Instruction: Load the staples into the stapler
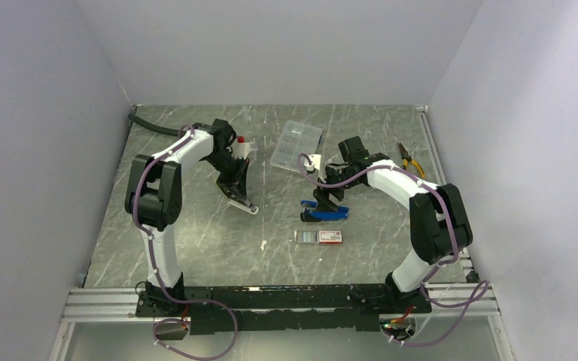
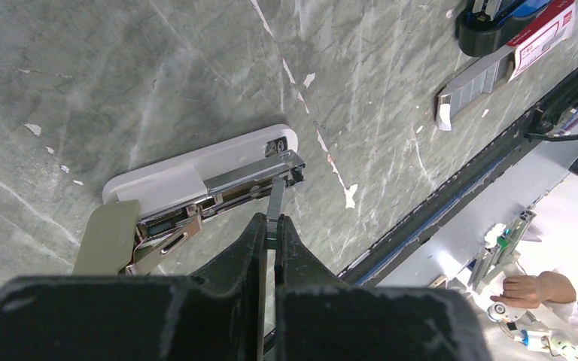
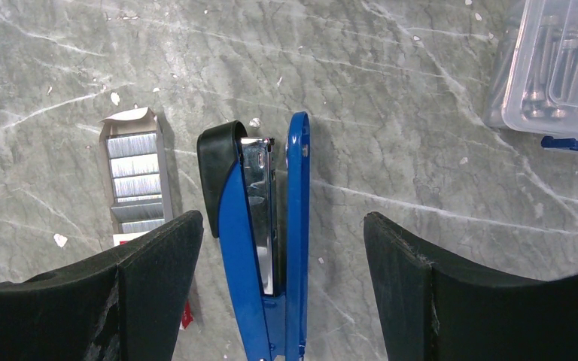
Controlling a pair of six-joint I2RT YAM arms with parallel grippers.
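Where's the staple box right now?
In the top view, the staple box lies slightly right of centre, just on the arms' side of the blue stapler.

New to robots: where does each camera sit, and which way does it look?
Top external: high behind, looking down at the table; left arm and right arm show.
Left wrist: arm-mounted, looks down past the left end effector, shut on a staple strip at the white stapler.
Right wrist: arm-mounted, looks down through the right end effector, open, onto the blue stapler.
Shared: all three show the staple box.
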